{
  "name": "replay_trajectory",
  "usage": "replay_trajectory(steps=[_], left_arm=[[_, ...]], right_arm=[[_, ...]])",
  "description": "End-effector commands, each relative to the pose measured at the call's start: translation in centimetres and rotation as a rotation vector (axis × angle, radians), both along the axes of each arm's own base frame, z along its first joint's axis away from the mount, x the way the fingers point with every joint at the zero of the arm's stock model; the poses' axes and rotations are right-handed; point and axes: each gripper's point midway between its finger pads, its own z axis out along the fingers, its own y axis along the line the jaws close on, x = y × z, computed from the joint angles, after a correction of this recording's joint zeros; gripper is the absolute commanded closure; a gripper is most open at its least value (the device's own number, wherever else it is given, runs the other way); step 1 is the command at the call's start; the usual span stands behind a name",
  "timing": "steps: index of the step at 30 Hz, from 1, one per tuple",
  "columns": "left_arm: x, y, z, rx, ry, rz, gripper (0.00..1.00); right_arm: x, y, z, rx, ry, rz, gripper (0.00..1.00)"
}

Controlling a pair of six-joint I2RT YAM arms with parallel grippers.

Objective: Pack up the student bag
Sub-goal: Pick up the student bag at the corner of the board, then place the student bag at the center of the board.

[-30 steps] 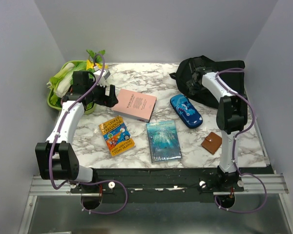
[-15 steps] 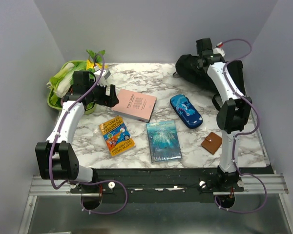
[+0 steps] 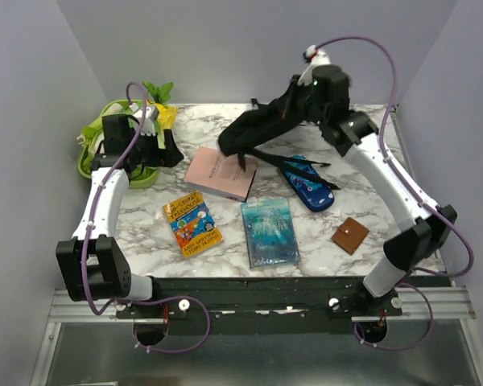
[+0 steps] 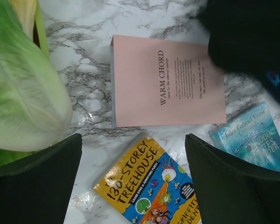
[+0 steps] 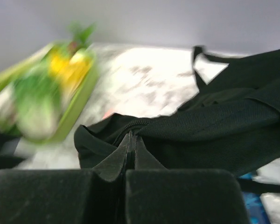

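Right gripper (image 5: 130,148) is pressed together, pinching a fold of the student bag (image 3: 262,129). The bag hangs raised over the far middle of the counter (image 3: 145,233), its low end by the pink book (image 3: 221,173), straps dangling above the blue glasses case (image 3: 310,189). Left gripper (image 3: 157,149) is spread wide, holding nothing, beside the green tray (image 3: 88,161).

The student bag (image 3: 262,129) I hold overhangs the Warm Chord book (image 3: 221,173); tray (image 3: 86,165) left of it; Treehouse book (image 3: 192,224) before; glasses case (image 3: 314,193) right.
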Motion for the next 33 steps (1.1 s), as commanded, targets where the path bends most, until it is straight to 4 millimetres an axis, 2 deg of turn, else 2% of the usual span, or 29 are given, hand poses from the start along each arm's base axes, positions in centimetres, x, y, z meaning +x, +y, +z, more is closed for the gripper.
replay_trajectory(steps=[1,2,3,4,5,6,7,8,9,11,12,13,14,15,17,18,20,22,28,32,33], left_arm=[[1.3,1.2,4.7,-0.062,-0.110,0.086,0.03],[1.3,1.3,4.9,-0.064,-0.114,0.086,0.03],[1.2,1.2,5.2,-0.065,-0.121,0.086,0.03],[1.1,1.2,5.3,-0.069,-0.122,0.087,0.03],[1.0,1.1,5.5,-0.074,-0.131,0.081,0.03],[0.7,1.0,5.5,-0.077,-0.135,0.077,0.03],[0.6,0.8,5.6,-0.081,-0.140,0.069,0.03],[0.4,0.3,5.8,-0.092,-0.148,0.042,0.03],[0.1,0.1,5.6,-0.099,-0.147,0.032,0.02],[-0.2,-0.3,5.4,-0.097,-0.150,0.003,0.01],[-0.4,-0.7,5.1,-0.098,-0.145,-0.016,0.01],[-0.6,-1.3,4.9,-0.091,-0.142,-0.040,0.01],[-0.8,-1.6,4.5,-0.082,-0.136,-0.052,0.01],[-1.0,-1.9,3.9,-0.058,-0.136,-0.075,0.01],[-1.4,-3.3,3.0,-0.026,-0.130,-0.118,0.01],[-1.5,-3.4,2.1,0.010,-0.133,-0.138,0.01],[-1.6,-5.1,0.9,0.062,-0.130,-0.178,0.01],[-1.2,-5.4,-1.0,0.112,-0.107,-0.180,0.01],[1.1,-6.2,-3.7,0.118,-0.037,-0.171,0.01],[2.6,-6.4,-5.1,0.111,-0.013,-0.146,0.01],[2.9,-6.7,-5.1,0.097,-0.008,-0.146,0.01]], right_arm=[[-10.0,5.9,5.9,0.014,-0.280,0.417,0.99],[-11.0,6.0,2.0,0.000,-0.209,0.443,0.99],[-12.5,6.3,1.8,0.017,-0.218,0.461,0.99],[-13.7,6.1,0.4,0.012,-0.201,0.471,0.99],[-15.4,5.0,0.8,0.024,-0.222,0.459,0.99],[-16.3,4.8,-3.9,0.008,-0.124,0.449,0.99],[-16.8,4.0,-5.5,0.006,-0.096,0.425,0.99],[-17.7,3.0,-5.9,0.019,-0.094,0.400,0.99],[-18.4,2.2,-10.4,-0.002,0.006,0.373,0.99],[-19.1,0.7,-13.4,-0.016,0.081,0.309,0.99],[-19.9,0.0,-15.1,-0.020,0.147,0.283,0.93],[-20.2,-1.0,-17.3,-0.047,0.201,0.240,0.82],[-20.5,-1.4,-18.4,-0.059,0.232,0.225,0.72],[-21.0,-2.1,-19.7,-0.073,0.280,0.197,0.56],[-21.3,-3.6,-21.5,-0.108,0.319,0.123,0.40],[-21.4,-4.1,-22.0,-0.121,0.331,0.102,0.30],[-20.9,-5.3,-22.0,-0.148,0.323,0.036,0.24],[-20.5,-6.7,-22.2,-0.192,0.334,-0.040,0.19],[-18.3,-8.8,-20.6,-0.249,0.326,-0.233,0.16],[-16.1,-7.7,-20.0,-0.244,0.303,-0.240,0.18],[-15.5,-7.2,-20.7,-0.259,0.316,-0.237,0.19]])
